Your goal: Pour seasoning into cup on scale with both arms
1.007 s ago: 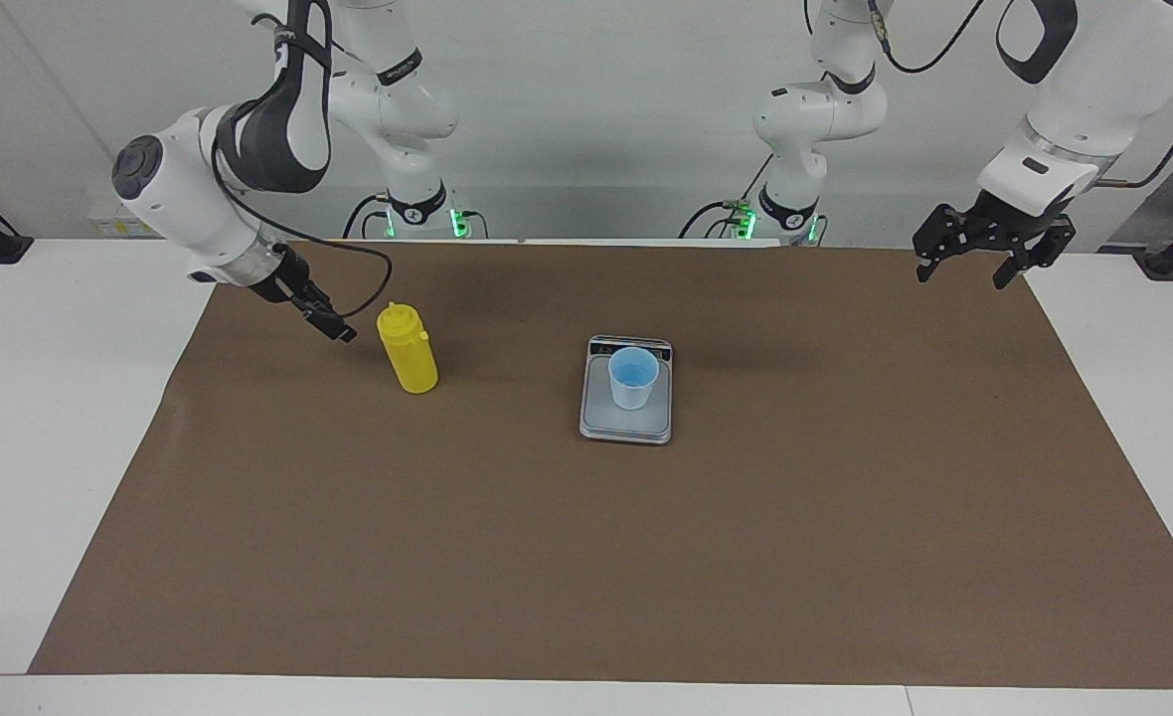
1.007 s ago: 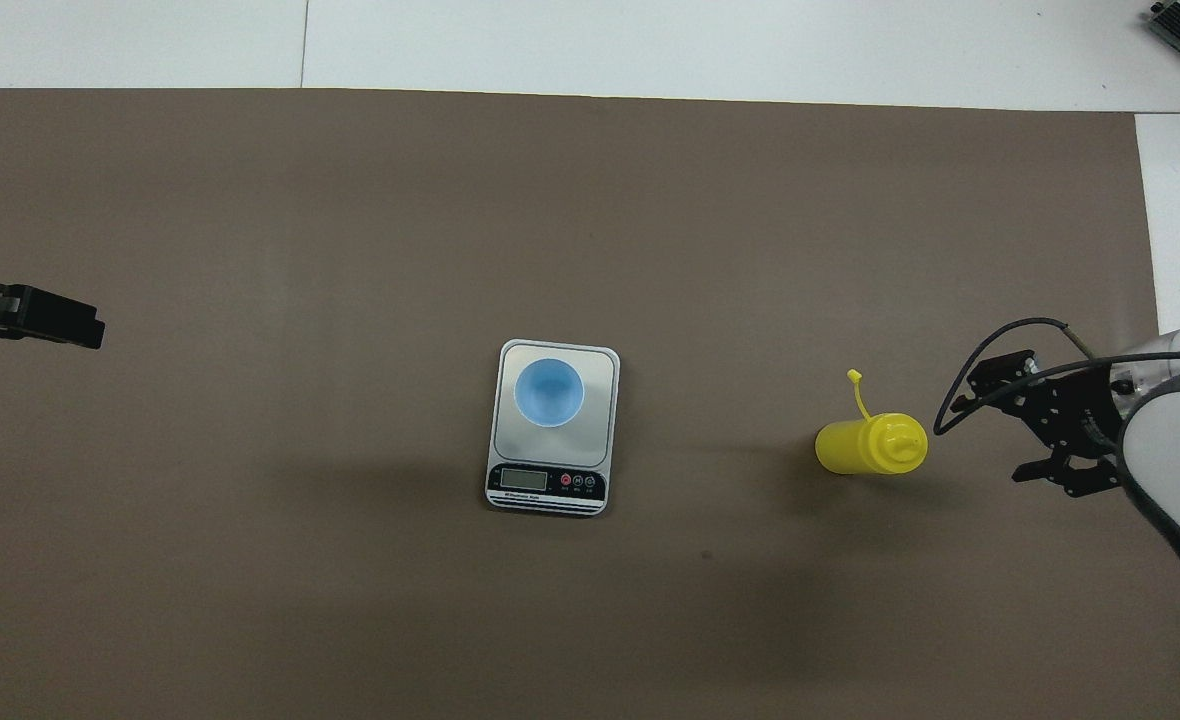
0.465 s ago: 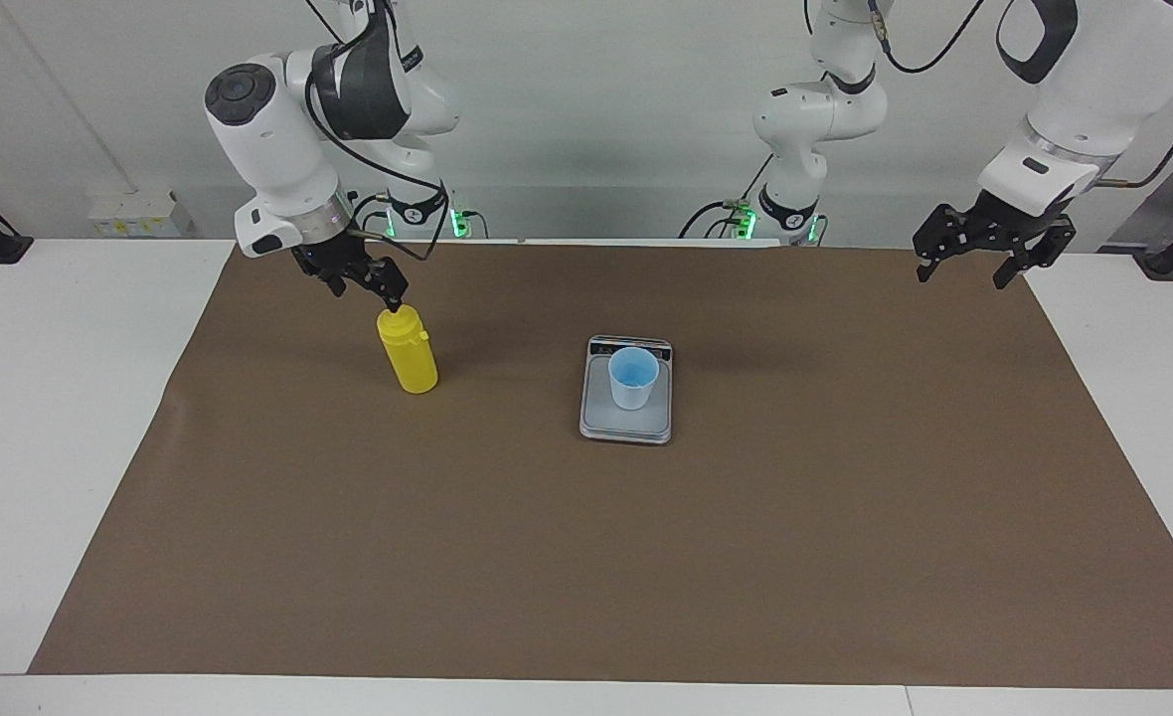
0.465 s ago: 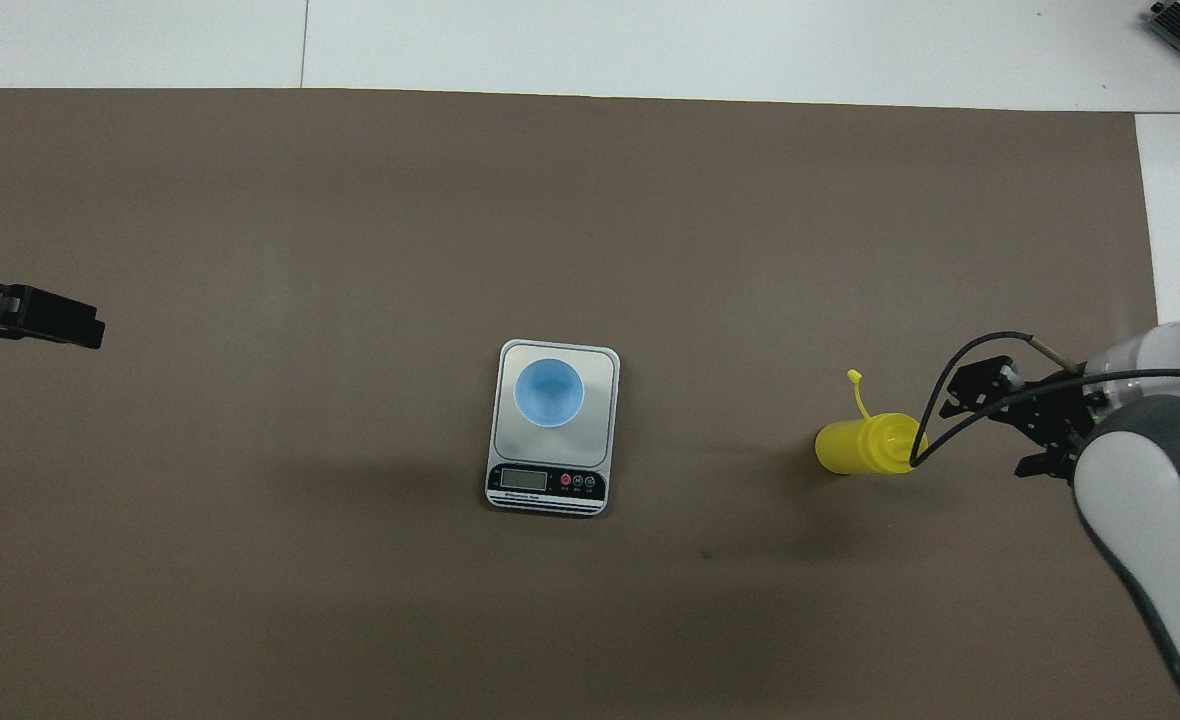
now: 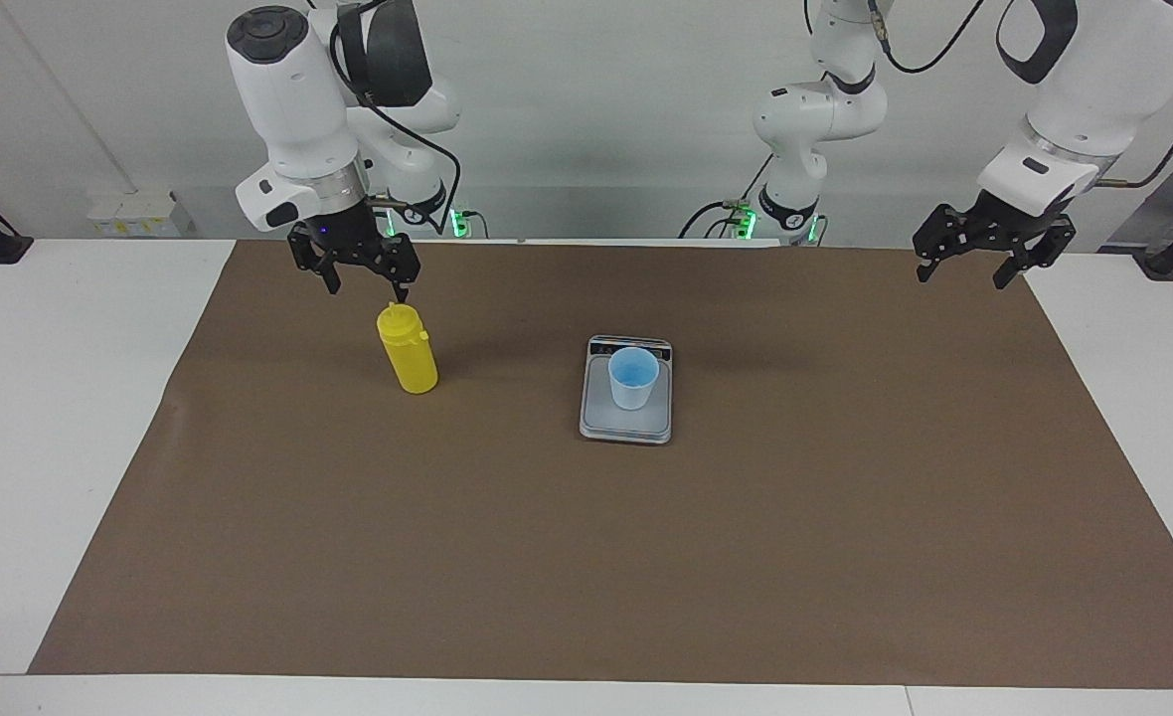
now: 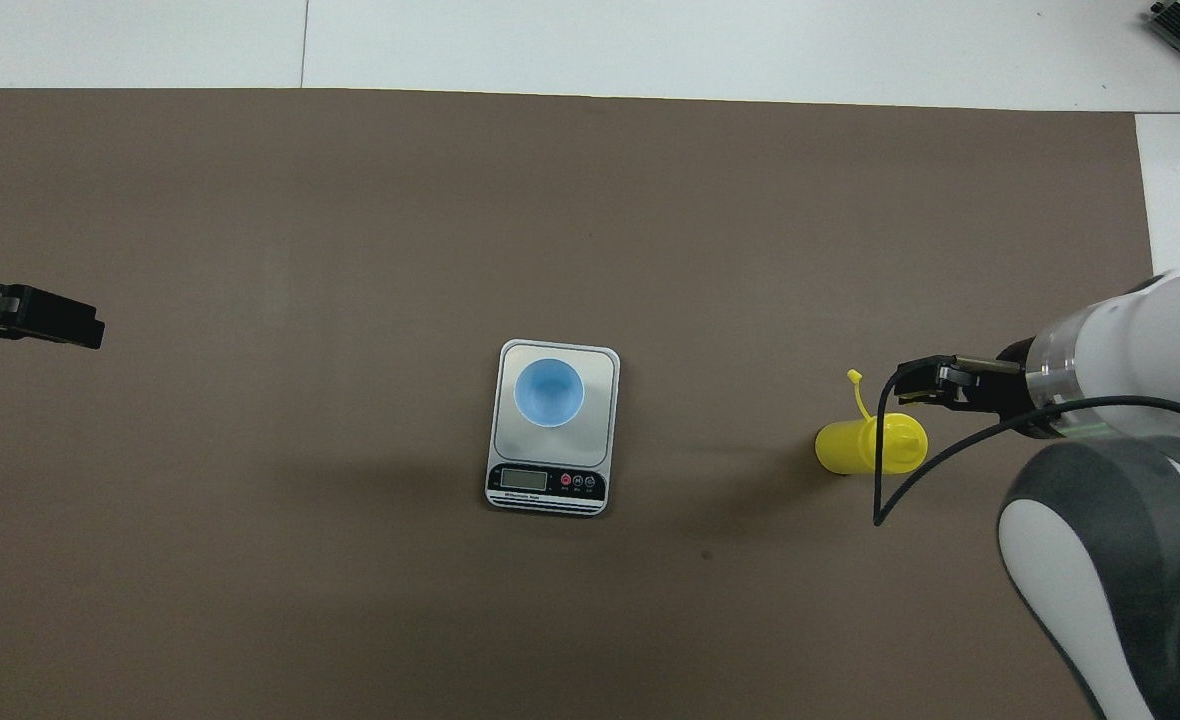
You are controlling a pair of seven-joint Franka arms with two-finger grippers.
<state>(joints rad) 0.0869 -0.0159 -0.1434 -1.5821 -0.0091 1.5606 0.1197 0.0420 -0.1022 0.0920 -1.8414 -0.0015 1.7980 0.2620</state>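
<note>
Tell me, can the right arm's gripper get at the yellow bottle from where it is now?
Probably yes. The right gripper hangs open just above the yellow bottle, which stands upright on the brown mat with nothing beside it. The cup on the scale stands well apart.

1 bottle [image 5: 407, 350], 1 cup [image 5: 633, 378], 1 scale [image 5: 626, 426], 2 arms [image 5: 293, 99].

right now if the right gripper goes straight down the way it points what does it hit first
Probably the seasoning: the open right gripper hangs just above its cap, slightly off to the side away from the robots, so one finger may catch the nozzle; otherwise it meets the brown mat beside it.
</note>
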